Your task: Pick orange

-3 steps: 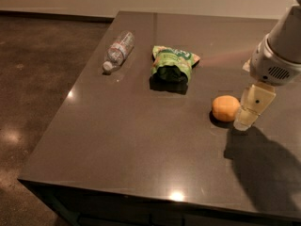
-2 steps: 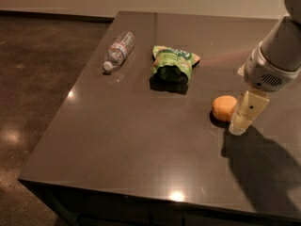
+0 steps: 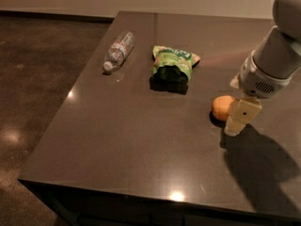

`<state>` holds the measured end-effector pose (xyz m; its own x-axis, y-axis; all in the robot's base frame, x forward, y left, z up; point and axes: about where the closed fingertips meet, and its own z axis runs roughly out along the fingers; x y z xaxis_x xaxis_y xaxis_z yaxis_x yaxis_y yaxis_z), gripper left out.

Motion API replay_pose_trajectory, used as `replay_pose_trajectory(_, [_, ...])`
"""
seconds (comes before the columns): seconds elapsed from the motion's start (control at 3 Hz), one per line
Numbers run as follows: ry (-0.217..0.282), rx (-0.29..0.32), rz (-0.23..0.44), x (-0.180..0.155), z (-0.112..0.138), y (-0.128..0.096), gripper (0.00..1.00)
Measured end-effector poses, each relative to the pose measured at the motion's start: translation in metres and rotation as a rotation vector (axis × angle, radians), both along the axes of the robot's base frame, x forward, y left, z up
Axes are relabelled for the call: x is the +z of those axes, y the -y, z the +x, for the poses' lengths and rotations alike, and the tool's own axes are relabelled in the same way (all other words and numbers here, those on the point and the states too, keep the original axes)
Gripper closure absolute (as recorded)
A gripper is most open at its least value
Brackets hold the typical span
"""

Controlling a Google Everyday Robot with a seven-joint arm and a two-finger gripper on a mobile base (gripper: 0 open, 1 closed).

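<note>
The orange [image 3: 221, 107] is a small round fruit lying on the dark table [image 3: 141, 140], right of centre. My gripper [image 3: 232, 126] hangs from the grey and white arm [image 3: 268, 65] that comes in from the upper right. It is low over the table, right against the orange's right side, and covers part of that side. I cannot tell whether it touches the fruit.
A green snack bag [image 3: 173, 66] lies left of and behind the orange. A clear plastic bottle [image 3: 118, 50] lies on its side near the table's left edge. The table's front edge is close to the bottom of the view, and dark floor lies to the left.
The gripper has moved left and down toward the orange and now overlaps its right side. The orange, bag and bottle have not moved.
</note>
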<state>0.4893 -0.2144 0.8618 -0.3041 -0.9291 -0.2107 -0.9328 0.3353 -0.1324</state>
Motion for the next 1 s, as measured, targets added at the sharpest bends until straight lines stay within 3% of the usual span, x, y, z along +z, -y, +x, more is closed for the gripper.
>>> replay_pose_trajectory(1.0, [-0.020, 0.013, 0.049, 0.009, 0.001, -0.017, 0.87])
